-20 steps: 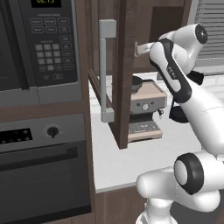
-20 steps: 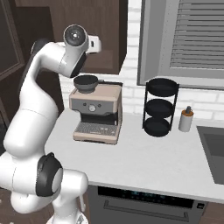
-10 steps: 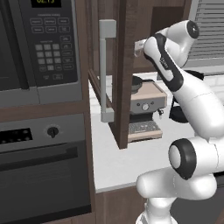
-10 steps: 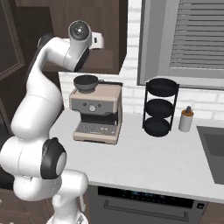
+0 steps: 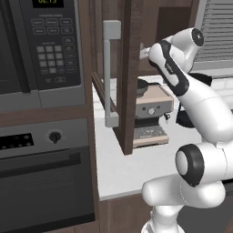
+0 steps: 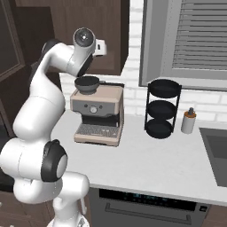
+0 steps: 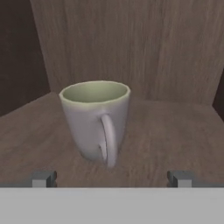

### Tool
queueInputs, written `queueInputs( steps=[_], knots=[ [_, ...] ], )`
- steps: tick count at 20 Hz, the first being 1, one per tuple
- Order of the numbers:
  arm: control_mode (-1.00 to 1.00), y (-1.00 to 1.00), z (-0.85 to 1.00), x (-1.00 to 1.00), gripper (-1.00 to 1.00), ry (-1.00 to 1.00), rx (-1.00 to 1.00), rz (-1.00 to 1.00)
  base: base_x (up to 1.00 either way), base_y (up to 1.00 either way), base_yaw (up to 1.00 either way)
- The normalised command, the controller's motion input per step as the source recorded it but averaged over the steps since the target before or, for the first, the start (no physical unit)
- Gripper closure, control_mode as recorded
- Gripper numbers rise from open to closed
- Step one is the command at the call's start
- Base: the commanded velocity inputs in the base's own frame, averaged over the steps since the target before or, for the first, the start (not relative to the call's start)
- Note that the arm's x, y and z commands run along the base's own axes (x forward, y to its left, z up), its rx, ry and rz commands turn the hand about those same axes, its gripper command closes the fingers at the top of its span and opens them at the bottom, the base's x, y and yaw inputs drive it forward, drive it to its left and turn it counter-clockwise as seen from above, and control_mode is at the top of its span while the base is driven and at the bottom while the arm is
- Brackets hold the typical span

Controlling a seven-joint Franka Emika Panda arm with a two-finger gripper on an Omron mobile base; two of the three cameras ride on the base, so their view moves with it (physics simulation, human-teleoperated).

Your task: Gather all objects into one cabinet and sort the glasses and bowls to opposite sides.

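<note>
Up on the cabinet [image 7: 131, 52] shelf, w/ the hand view looking straight in, sits one pale mug [image 7: 97, 122], upright, loop handle facing the camera at roughly 6 o'clock of its body, greenish-cream inside. It stands on the wood-grain shelf floor, back wall behind it at 12 o'clock, a darker side panel off at 9-10 o'clock. The gripper [image 7: 111, 178] has its jaws spread wide, tips poking up at abt 7 and 5 o'clock of the frame, mug between their lines but further in, not touching either tip, nothing held. From the left base view the arm reaches up and into the cabinet opening behind the open door [image 5: 129, 77], which hangs edge-on w/ its long pale grey bar handle [image 5: 110, 75] at 9 o'clock of it; can't see the finger tips there, door hides them. Microwave [image 5: 38, 45] and oven [image 5: 43, 177] fill the 9 o'clock side. From the right base view the wrist points at the brown cabinet front, approx 11 o'clock of the espresso machine [image 6: 98, 113] on the counter [image 6: 164, 164]. A small dark bowl-ish thing [image 6: 87, 83] rests on top of the machine, just under the arm. Further along at 3 o'clock: black tiered rack [image 6: 163, 108], then a small pale bottle [image 6: 189, 121] just beside it, and a sink [image 6: 217, 150] edge at the far end.
</note>
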Motion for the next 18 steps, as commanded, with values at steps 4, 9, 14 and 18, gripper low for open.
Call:
queueInputs(
  steps=[4, 9, 14, 18],
  knots=[
    [-1.0, 0.02, -0.13, 0.1, -1.0, -0.01, 0.0, 0.0, 0.0, 0.0, 0.0],
    [-1.0, 0.03, 0.0, 0.15, -1.0, 0.0, 0.0, 0.0, 0.0, 0.0, 0.0],
    [-1.0, 0.05, 0.0, 0.28, -1.0, 0.0, 0.0, 0.0, 0.0, 0.0, 0.0],
    [-1.0, 0.03, 0.0, 0.15, -1.0, 0.0, 0.0, 0.0, 0.0, 0.0, 0.0]
  ],
)
